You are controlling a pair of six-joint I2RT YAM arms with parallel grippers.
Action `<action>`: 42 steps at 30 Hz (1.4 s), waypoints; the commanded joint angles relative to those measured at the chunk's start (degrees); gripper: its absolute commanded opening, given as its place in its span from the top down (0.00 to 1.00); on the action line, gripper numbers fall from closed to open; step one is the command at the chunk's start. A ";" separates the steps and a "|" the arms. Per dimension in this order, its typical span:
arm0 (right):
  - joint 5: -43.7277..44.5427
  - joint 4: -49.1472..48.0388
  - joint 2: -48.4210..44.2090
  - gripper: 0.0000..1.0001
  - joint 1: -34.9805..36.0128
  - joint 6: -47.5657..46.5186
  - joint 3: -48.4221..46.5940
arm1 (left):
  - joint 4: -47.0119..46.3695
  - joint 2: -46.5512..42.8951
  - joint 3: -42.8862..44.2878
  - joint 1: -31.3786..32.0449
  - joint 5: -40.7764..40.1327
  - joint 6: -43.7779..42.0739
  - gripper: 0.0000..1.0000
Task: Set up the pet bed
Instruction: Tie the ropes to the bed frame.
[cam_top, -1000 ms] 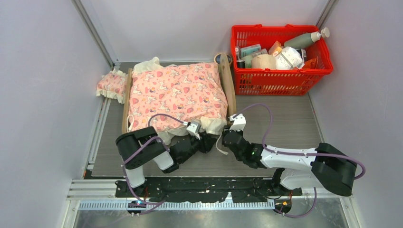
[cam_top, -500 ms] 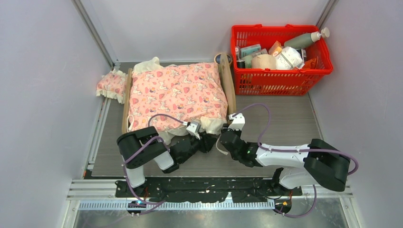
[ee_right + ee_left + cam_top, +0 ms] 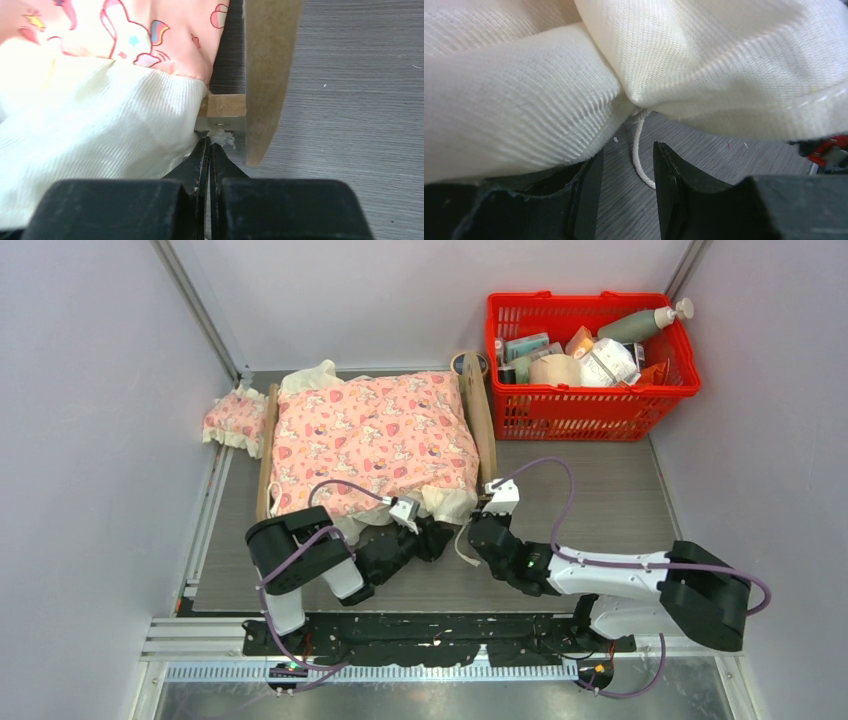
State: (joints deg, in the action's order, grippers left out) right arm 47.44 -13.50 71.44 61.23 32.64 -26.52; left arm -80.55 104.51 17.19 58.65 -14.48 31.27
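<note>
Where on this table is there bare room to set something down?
Widest bare patch: table top right of the pet bed, in front of the red basket. A narrow strip lies left of the bed, nearer than the pillow. Crowded: the bed's near end, where the left gripper and right gripper sit.

Reaching low and forward, the left gripper [image 3: 626, 155] has its jaws parted; the right gripper [image 3: 209, 146] has its jaws pressed tightly together.
</note>
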 commanded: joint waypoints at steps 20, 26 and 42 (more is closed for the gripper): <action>-10.58 4.60 -17.19 0.95 1.79 -4.30 8.18 | 0.30 2.40 6.62 -1.45 4.07 -10.81 0.53; -11.04 4.13 -17.39 0.95 1.79 -4.64 7.96 | -0.90 4.65 6.71 -1.44 -1.00 -11.26 0.54; -11.96 3.09 -18.61 0.95 1.80 -3.13 9.29 | -4.78 8.73 8.51 -1.16 -4.89 -5.26 0.56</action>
State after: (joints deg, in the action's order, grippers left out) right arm 35.38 -7.73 54.57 62.65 28.67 -17.61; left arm -82.56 112.77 25.82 58.15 -14.17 21.10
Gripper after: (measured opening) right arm 0.060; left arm 0.456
